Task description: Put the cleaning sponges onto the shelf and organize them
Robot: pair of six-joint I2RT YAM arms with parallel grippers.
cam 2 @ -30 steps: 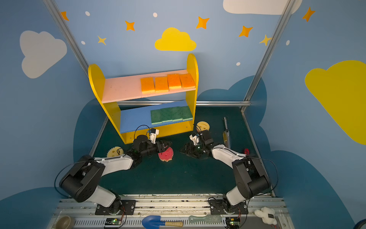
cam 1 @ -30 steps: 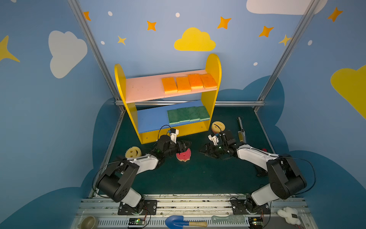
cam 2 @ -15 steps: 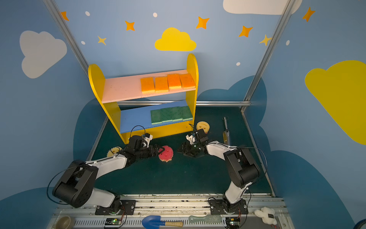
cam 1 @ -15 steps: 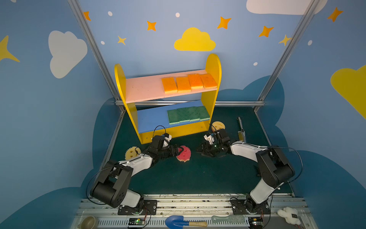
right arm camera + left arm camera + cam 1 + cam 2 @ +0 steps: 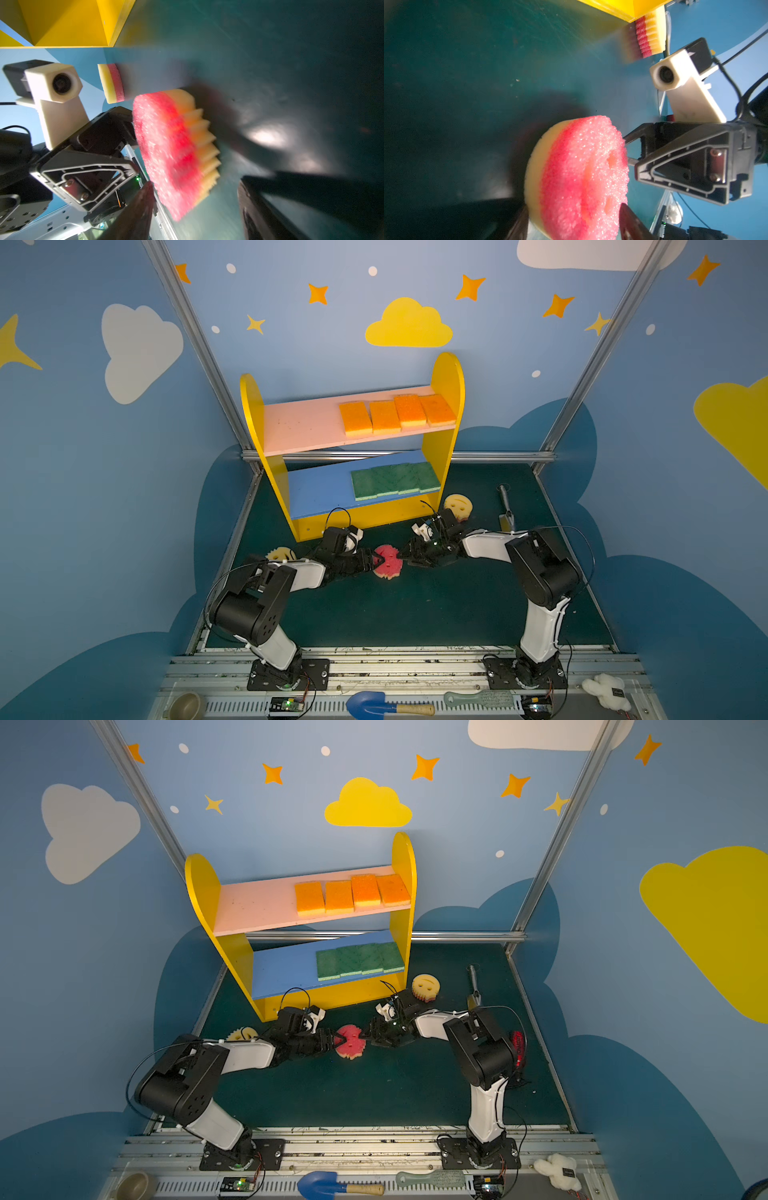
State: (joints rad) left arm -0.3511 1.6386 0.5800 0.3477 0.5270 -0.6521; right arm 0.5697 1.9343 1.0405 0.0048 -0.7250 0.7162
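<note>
Far left, a toothed round sponge [image 5: 281,553] lies on the surface [image 5: 415,614] behind the left arm. The left claw [image 5: 375,562] is closing around the pink-faced round sponge [image 5: 389,562], not yet gripping it as it lies on the surface, likely to offer its free edge across. The right claw [image 5: 404,559] straddles that edge with its jaws parted and a gap showing, not yet gripping. Further right, a smiley sponge [image 5: 458,506] sits beside the shelf [image 5: 448,377], which holds the orange pads [image 5: 397,414] and green pads [image 5: 395,485].
</note>
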